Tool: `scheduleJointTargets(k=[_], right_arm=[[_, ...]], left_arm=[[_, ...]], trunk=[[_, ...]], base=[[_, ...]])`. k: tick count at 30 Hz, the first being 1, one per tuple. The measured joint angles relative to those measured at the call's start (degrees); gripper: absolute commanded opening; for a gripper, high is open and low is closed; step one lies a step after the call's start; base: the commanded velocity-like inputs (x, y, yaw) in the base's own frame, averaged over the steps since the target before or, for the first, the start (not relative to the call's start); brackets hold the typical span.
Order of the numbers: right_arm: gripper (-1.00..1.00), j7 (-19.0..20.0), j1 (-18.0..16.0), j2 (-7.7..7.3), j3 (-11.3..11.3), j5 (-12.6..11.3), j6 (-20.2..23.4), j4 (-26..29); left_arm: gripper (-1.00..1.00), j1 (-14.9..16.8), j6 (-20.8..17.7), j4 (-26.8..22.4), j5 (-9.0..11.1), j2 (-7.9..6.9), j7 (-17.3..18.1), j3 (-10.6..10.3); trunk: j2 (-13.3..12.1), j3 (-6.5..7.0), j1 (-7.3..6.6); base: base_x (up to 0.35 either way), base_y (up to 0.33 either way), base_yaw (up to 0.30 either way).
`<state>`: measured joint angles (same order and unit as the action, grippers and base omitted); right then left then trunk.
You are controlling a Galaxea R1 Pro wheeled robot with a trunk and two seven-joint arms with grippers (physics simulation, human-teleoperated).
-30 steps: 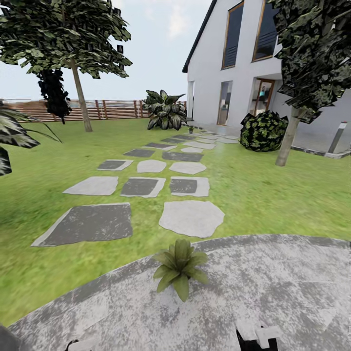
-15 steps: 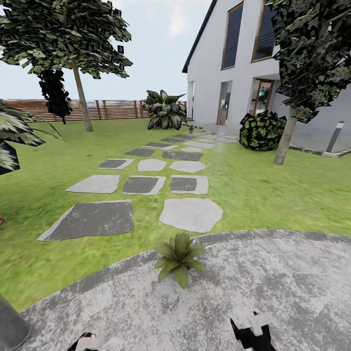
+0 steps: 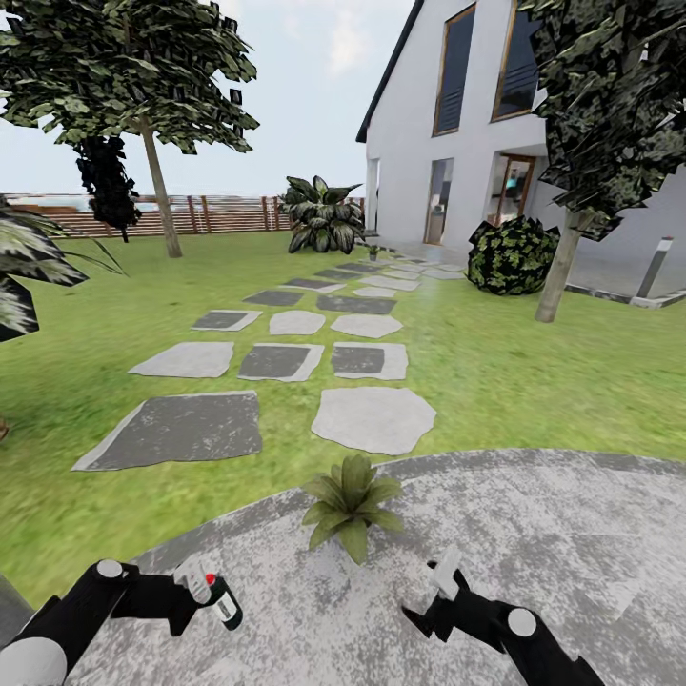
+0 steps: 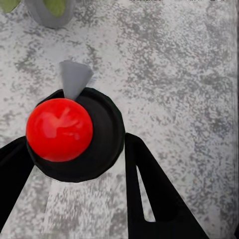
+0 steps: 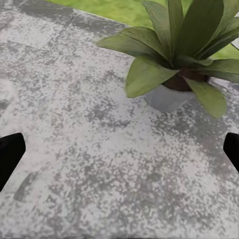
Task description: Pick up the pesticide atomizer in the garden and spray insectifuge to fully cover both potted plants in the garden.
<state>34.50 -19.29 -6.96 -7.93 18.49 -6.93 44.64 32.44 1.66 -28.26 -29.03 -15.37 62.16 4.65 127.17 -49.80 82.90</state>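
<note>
Left gripper (image 3: 202,593) is clamped on the atomizer (image 3: 221,600) low over the patio (image 3: 572,534), plant (image 3: 351,500) just beyond to its right, right gripper (image 3: 440,595) spread apart nearby.

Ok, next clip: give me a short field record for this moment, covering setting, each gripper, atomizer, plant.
setting: round paved patio at the edge of a lawn
left gripper: shut on the atomizer, held low over the patio
atomizer: red cap, gripped between the black fingers
right gripper: open, holding nothing
plant: in a grey pot on the patio, ahead of both grippers, untouched
second plant: cannot tell
</note>
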Motion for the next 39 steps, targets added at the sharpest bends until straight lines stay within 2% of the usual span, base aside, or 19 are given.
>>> scheduleJointTargets(k=[1,5,8,9,11,17,20,23,26,28,31,32,33,34,39], right_arm=[[1.0,1.4,-0.1,0.08,0.0,0.9,0.0,0.2],[1.0,4.8,-0.7,0.61,0.0,2.2,0.2,0.7],[1.0,8.2,-1.8,1.8,-0.1,2.6,1.0,0.8],[-1.0,9.6,-2.1,2.41,-0.1,2.7,1.7,0.8],[-1.0,11.2,-2.5,3.2,-0.1,2.9,2.6,0.8],[-1.0,14.0,-3.6,4.62,-0.3,3.0,3.6,1.3],[-1.0,16.4,-3.7,5.6,-2.3,3.1,3.7,1.5],[-1.0,17.3,-3.8,6.23,-4.2,3.1,3.7,1.8],[-1.0,17.6,-4.2,7.85,-6.4,3.0,3.8,3.0],[-1.0,17.7,-4.7,9.32,-6.7,3.0,3.8,3.3],[-1.0,17.7,-5.0,10.58,-6.8,3.0,3.8,3.4],[-1.0,17.7,-5.0,10.73,-6.8,3.0,3.8,3.4],[-1.0,17.7,-5.0,10.88,-6.8,3.0,3.8,3.7],[-1.0,17.7,-5.0,10.93,-6.9,3.0,3.8,3.9],[-1.0,17.7,-5.0,11.94,-7.0,2.9,3.7,4.1]], left_arm=[[-1.0,0.1,-0.1,-0.3,-0.1,0.07,0.5,0.0],[-1.0,0.4,-0.2,-1.3,-0.3,0.33,1.2,-0.1],[-1.0,0.5,-0.3,-1.7,-0.3,0.61,1.4,-0.8],[-1.0,0.5,-0.3,-1.9,-0.4,0.86,1.7,-1.3],[-1.0,0.5,-0.3,-2.1,-0.5,1.34,2.5,-2.5],[-1.0,0.9,-0.7,-3.7,-1.0,2.26,4.5,-7.8],[-1.0,1.0,-1.5,-4.3,-0.9,2.66,4.7,-9.2],[-1.0,1.0,-2.1,-4.5,-1.0,3.92,4.8,-11.0],[-1.0,1.1,-2.4,-4.6,-1.0,5.46,4.7,-14.8],[-1.0,1.1,-2.4,-4.6,-1.1,6.47,4.6,-15.5],[-1.0,1.2,-2.4,-5.8,-1.1,7.14,4.6,-16.0],[-1.0,1.2,-2.4,-6.3,-1.1,7.18,4.6,-16.4],[-1.0,1.1,-2.4,-7.5,-1.0,7.25,4.6,-18.2],[-1.0,1.1,-2.5,-8.2,-1.0,7.39,4.6,-19.0],[-1.0,1.0,-2.5,-9.3,-1.1,8.5,4.4,-20.2]], trunk=[[0.0,0.0,0.0],[0.0,0.0,0.0],[0.0,0.0,0.0],[0.0,0.0,0.0],[0.0,0.0,0.0],[0.0,0.0,0.0],[0.0,0.0,0.0],[0.0,0.0,0.0],[0.0,0.0,0.0],[0.0,0.0,0.0],[0.0,0.0,0.0],[0.0,0.0,0.0],[0.0,0.0,0.0],[0.0,0.0,0.0],[0.0,0.0,0.0]], base=[[0.0,0.0,0.0],[0.0,0.0,0.0],[0.0,0.0,0.0],[0.0,0.0,0.0],[0.0,0.0,0.0],[0.0,0.0,0.0],[0.0,0.0,0.0],[0.0,0.0,0.0],[0.0,0.0,0.0],[0.0,0.0,0.0],[0.0,0.0,0.0],[0.0,0.0,0.0],[0.0,0.0,0.0],[0.0,0.0,0.0],[0.0,0.0,0.0]])
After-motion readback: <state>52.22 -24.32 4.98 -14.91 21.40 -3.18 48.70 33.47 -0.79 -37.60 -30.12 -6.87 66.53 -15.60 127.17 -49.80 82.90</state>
